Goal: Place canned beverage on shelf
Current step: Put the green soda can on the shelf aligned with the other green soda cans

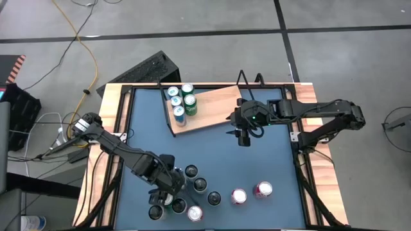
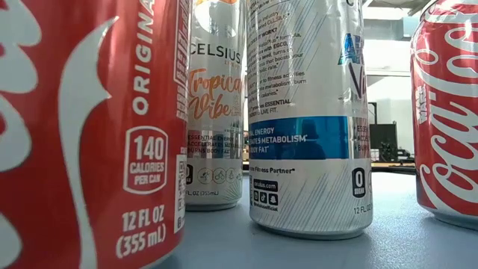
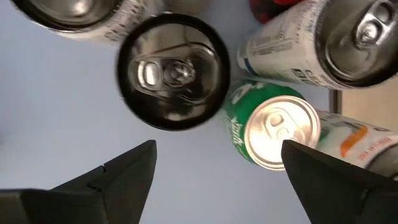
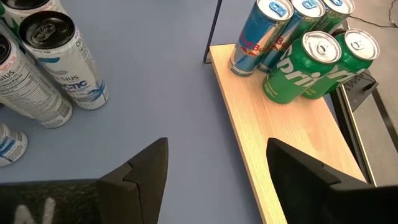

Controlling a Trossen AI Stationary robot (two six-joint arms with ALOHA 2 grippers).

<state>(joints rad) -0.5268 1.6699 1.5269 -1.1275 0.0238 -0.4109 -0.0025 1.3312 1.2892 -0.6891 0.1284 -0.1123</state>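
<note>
- I see the table (image 1: 270, 160) with the shelf (image 1: 212, 109) lying at its far side, five cans already grouped at the shelf's left end.
- My left gripper (image 1: 166, 196) hangs released over the loose cluster of cans at the near edge. The right gripper (image 1: 243, 136), also released and empty, waits just off the shelf's near edge, well apart from the cluster.
- The left arm is the nearer one, so I judge the pick is its job.
- The green can (image 3: 273, 127) stands upright, long axis vertical, lying forward between the left gripper's fingers (image 3: 118, 174), touching a black-topped can (image 3: 173, 70).
</note>
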